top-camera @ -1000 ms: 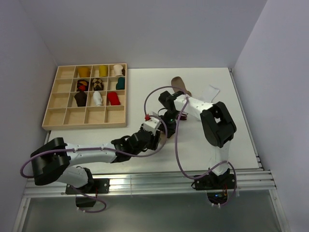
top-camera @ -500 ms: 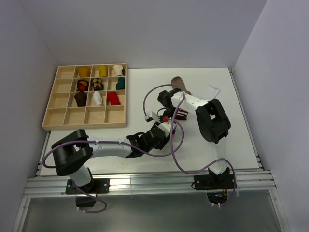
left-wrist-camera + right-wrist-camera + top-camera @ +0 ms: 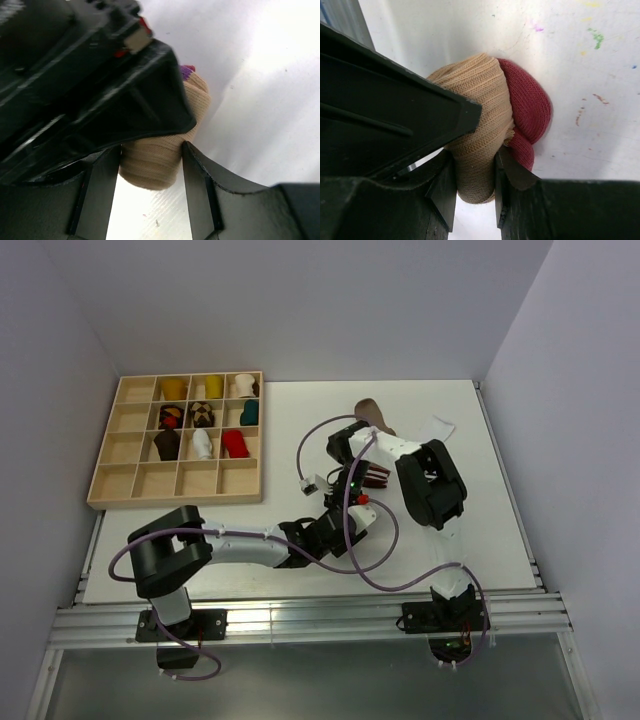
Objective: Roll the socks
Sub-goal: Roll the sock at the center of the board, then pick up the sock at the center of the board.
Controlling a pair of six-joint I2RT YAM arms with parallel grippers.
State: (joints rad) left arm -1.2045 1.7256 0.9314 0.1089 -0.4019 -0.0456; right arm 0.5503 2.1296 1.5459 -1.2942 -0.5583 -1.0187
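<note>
Left gripper (image 3: 151, 155) has reached farther right on a low, outstretched arm and straddles the one roll (image 3: 480, 95) at centre; grip unclear. Right gripper (image 3: 474, 170) pinches it. Three lie loose behind: brown sock (image 3: 372, 415), pale sock (image 3: 438, 427), maroon striped sock.

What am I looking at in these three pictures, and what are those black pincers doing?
A robot's left arm and right arm are bolted to a white table. One picture looks down from above. The other two come from small cameras on each wrist, so you see that arm's own pincers up close. On the table are a wooden tray with rolled socks in some compartments, and a loose brown sock. The right gripper pinches a tan-and-maroon sock bundle. The left gripper has its fingers either side of the same bundle. Whether they squeeze it is unclear.
</note>
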